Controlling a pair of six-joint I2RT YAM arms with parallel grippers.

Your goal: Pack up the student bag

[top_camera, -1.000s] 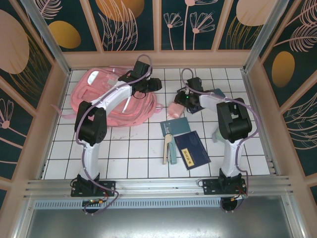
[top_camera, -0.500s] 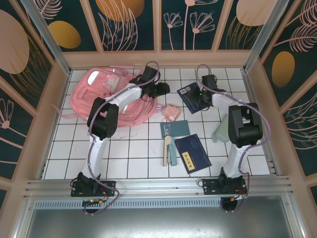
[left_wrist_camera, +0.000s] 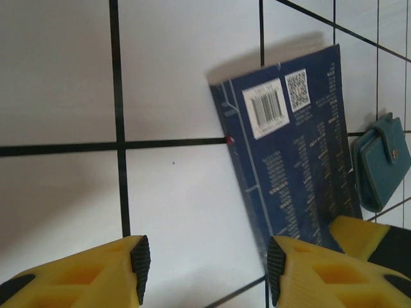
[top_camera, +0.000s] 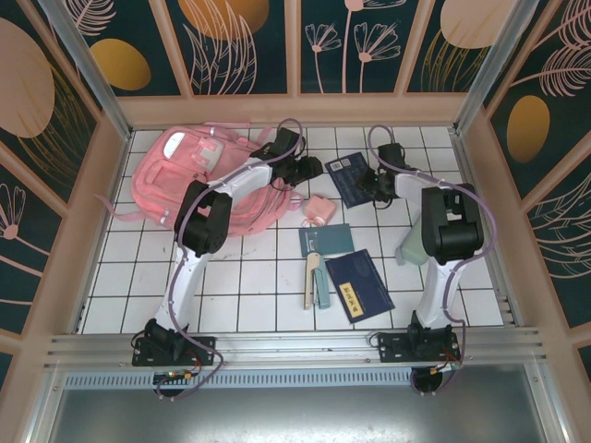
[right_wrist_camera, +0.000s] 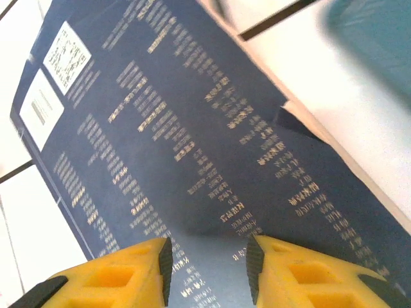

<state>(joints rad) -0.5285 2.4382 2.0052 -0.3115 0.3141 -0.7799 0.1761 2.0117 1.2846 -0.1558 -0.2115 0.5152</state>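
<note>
Left gripper point(left_wrist_camera: 208, 263) open over white tiled table point(left_wrist_camera: 58, 77), right gripper point(right_wrist_camera: 209, 263) jaws apart above navy book point(right_wrist_camera: 192, 128), floral-panelled walls point(top_camera: 240, 46)

- student bag point(top_camera: 157, 185): soft pink cloth, matt, with a pale shiny panel near its top.
- surface point(top_camera: 259, 277): smooth white tiles with a slight gloss, joined by dark grout lines.
- book point(left_wrist_camera: 295, 173): dark-blue paper cover, matt, printed in pale gold, with a white barcode label.
- wallet point(left_wrist_camera: 382, 160): smooth teal leather-like skin with a small round snap.
- left gripper point(left_wrist_camera: 207, 273) and right gripper point(right_wrist_camera: 209, 266): matt yellow plastic, with black rubbery pads on the inner faces.
- rails point(top_camera: 277, 346): brushed silver metal.
</note>
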